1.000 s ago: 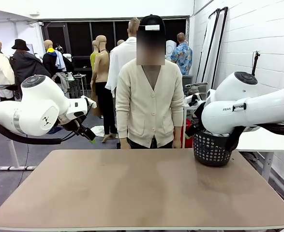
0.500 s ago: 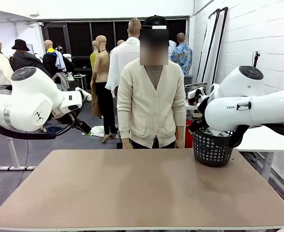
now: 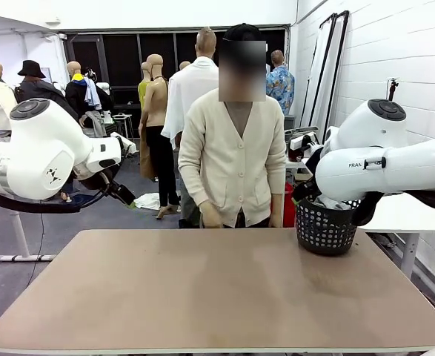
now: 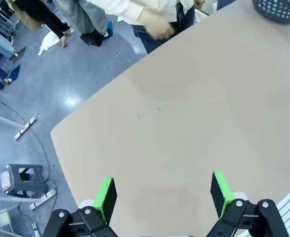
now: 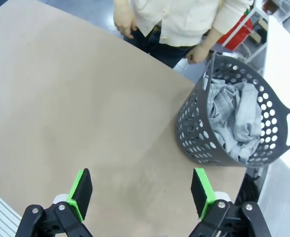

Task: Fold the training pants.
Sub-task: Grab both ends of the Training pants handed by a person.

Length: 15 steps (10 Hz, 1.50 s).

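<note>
The training pants (image 5: 232,117) lie crumpled as light grey cloth inside a dark perforated basket (image 5: 194,136) at the table's far right corner; a bit of grey shows over the basket rim (image 3: 334,205) in the front view. My right gripper (image 5: 141,191) hangs open above the bare table, to the left of the basket, with nothing between its green pads. At the table's left side my left gripper (image 4: 162,195) hovers high, open and empty. In the front view the left gripper (image 3: 127,199) is raised beyond the table's far left corner.
The brown table (image 3: 217,297) is bare apart from the basket. A person in a cream cardigan (image 3: 232,159) stands at the far edge, one hand (image 5: 122,22) raised near the waist, the other hand (image 5: 196,53) close to the basket. A white side table (image 3: 395,215) stands at the right.
My left arm has drawn back to the left and a little upward. The right arm rose slightly. The person shifted right and lifted one hand in front of the waist.
</note>
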Each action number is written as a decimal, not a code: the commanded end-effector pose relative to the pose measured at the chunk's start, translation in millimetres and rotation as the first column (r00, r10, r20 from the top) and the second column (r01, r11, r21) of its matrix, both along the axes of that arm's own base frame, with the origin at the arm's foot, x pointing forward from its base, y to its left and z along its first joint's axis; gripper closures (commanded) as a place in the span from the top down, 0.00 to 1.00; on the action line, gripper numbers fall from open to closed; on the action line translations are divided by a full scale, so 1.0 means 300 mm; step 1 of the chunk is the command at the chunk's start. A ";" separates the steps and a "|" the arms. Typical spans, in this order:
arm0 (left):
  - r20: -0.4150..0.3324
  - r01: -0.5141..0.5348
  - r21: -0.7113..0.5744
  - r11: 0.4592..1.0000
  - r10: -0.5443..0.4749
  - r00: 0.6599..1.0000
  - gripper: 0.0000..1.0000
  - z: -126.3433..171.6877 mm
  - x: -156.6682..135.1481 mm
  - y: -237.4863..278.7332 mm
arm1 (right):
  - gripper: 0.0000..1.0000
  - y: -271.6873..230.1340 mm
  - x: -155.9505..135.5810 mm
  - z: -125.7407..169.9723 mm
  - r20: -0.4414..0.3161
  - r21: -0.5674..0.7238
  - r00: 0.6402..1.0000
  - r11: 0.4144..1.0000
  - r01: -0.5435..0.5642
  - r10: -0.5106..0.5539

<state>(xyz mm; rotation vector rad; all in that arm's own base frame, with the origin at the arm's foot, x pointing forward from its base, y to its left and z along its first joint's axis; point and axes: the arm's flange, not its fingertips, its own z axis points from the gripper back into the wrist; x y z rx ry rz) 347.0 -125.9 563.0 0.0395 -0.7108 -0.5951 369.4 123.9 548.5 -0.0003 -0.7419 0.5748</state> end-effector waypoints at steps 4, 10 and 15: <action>0.000 0.009 0.001 1.000 -0.009 1.000 1.00 -0.004 0.003 -0.007 | 1.00 0.000 0.000 0.000 0.000 0.000 1.000 1.000 0.000 0.000; 0.000 0.009 0.001 1.000 -0.009 1.000 1.00 -0.004 0.003 -0.007 | 1.00 0.000 0.000 0.000 0.000 0.000 1.000 1.000 0.000 0.000; 0.000 0.009 0.001 1.000 -0.009 1.000 1.00 -0.004 0.003 -0.007 | 1.00 0.000 0.000 0.000 0.000 0.000 1.000 1.000 0.000 0.000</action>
